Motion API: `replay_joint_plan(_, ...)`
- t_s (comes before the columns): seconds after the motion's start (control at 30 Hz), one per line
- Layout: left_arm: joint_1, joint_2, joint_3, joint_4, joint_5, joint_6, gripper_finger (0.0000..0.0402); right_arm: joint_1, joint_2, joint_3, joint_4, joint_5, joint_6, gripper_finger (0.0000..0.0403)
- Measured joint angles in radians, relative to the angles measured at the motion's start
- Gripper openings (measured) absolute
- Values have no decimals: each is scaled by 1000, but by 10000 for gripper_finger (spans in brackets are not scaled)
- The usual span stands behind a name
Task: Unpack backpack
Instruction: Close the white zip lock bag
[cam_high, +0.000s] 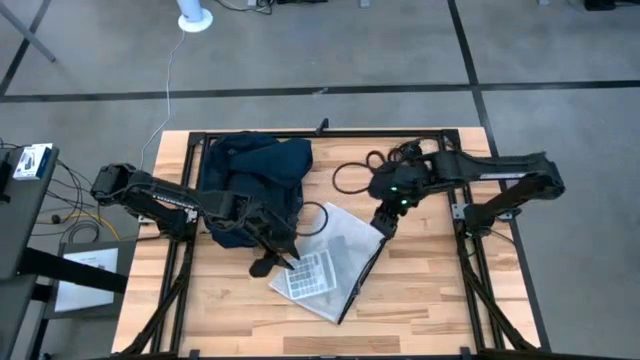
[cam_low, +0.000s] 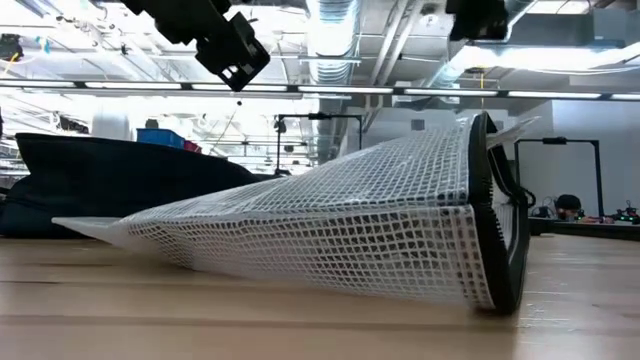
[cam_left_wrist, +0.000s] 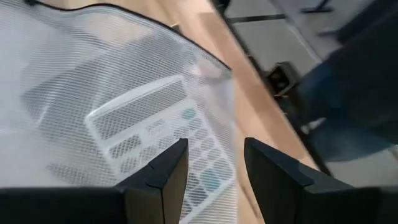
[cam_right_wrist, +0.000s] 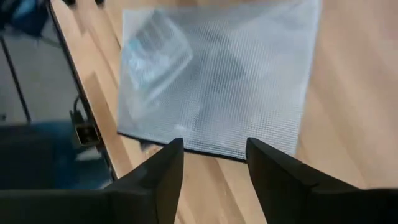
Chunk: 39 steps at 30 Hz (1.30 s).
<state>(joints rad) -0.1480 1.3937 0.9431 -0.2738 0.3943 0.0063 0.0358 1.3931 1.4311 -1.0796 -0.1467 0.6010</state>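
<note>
Backpack (cam_high: 250, 185) lies slumped at the table's back-left | mesh pouch (cam_high: 330, 262) with a calculator (cam_high: 308, 272) inside already rests on the wood beside it | left gripper (cam_high: 280, 258) hovers over the pouch, fingers apart, empty | right gripper (cam_high: 385, 222) above the pouch's far edge, parted, empty | whether anything remains inside cannot be told.

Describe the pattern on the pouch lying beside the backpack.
White grid mesh, see-through, dark edge; the mesh pouch shows best in the low view.

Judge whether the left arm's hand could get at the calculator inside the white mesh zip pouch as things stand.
Probably not directly. The left hand hovers open right over the calculator, but the white mesh zip pouch covers it, so only the pouch is within grasp.
</note>
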Motion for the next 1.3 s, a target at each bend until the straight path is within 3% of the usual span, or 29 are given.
replay_joint_plan(0.2,-92,0,0,-25,-251,-123,143,133,-73,0,-43,250,70,133)
replay_joint_plan(0.33,-139,0,0,-59,-318,-239,124,266,-57,0,-36,371,73,123)
replay_joint_plan(0.5,-192,0,0,-158,-417,-344,67,417,31,0,-4,562,110,82)
replay_joint_plan(0.63,-229,-1,-15,-238,-465,-371,12,492,129,0,40,573,199,22)
replay_joint_plan(0.7,-235,-1,-49,-230,-466,-359,5,518,187,0,56,574,264,7)
replay_joint_plan(0.8,-235,-1,-111,-189,-466,-352,2,543,269,0,79,566,393,7)
replay_joint_plan(1.0,-233,-1,-240,59,-466,-324,0,587,368,0,137,468,618,1)
replay_joint_plan(1.13,-233,0,-312,206,-467,-319,0,643,421,0,191,460,776,0)
replay_joint_plan(1.3,-255,-1,-374,232,-478,-400,0,679,496,0,215,431,850,0)
